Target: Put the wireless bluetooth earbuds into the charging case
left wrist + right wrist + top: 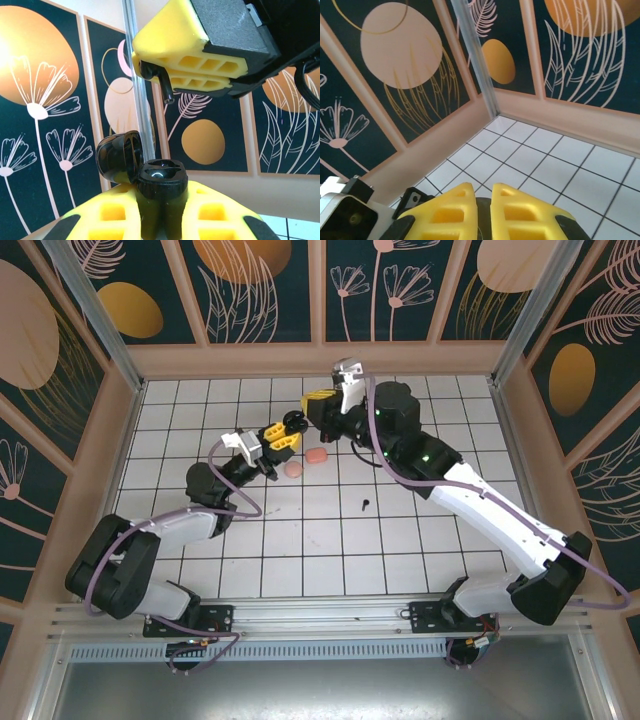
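left jaws around open black case (161, 180)

Table (300, 560): white tiles with dark grid lines, running wall to wall. Peach skirting (320, 358) borders it on the back and both sides. Wall panels (250, 280) sit above the skirting: dark teal, pale line-drawn flowers and leaves, orange and peach discs, split by peach battens. Left aluminium post (92, 310) and right aluminium post (535, 310) stand at the back corners. Right wrist view: one corner post (476, 55) stands where two skirting runs meet. Near edge: a metal rail (320, 612) spans the width, with a perforated strip (320, 650) just below it, then a plain grey sheet (320, 690).
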### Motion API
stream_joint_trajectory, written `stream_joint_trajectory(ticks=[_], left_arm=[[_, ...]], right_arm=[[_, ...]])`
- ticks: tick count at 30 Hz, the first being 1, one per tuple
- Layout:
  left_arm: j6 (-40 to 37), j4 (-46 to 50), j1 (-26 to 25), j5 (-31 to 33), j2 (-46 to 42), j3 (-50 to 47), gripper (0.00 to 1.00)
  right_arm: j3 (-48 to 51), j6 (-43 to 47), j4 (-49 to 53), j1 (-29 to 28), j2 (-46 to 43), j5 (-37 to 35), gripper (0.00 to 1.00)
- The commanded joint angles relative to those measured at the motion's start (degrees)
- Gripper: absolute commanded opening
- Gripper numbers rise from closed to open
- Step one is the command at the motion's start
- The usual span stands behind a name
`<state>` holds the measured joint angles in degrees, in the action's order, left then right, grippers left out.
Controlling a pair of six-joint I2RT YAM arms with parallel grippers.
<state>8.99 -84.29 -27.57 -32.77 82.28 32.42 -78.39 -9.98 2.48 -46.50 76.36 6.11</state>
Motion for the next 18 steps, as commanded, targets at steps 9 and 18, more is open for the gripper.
stream_joint_trajectory(ticks=[9,18], left_arm=[[2.96,-3.95,-0.55,-1.20,1.22,2.73,0.00],[3.22,-2.64,-0.55,-1.80,0.65,3.50,0.00]], right_arm=[[2.77,-1.03,-6.76,-1.55,0.20,3.72,0.10],[5.27,0.63,-7.93,-2.28,-0.20,2.20,0.09]])
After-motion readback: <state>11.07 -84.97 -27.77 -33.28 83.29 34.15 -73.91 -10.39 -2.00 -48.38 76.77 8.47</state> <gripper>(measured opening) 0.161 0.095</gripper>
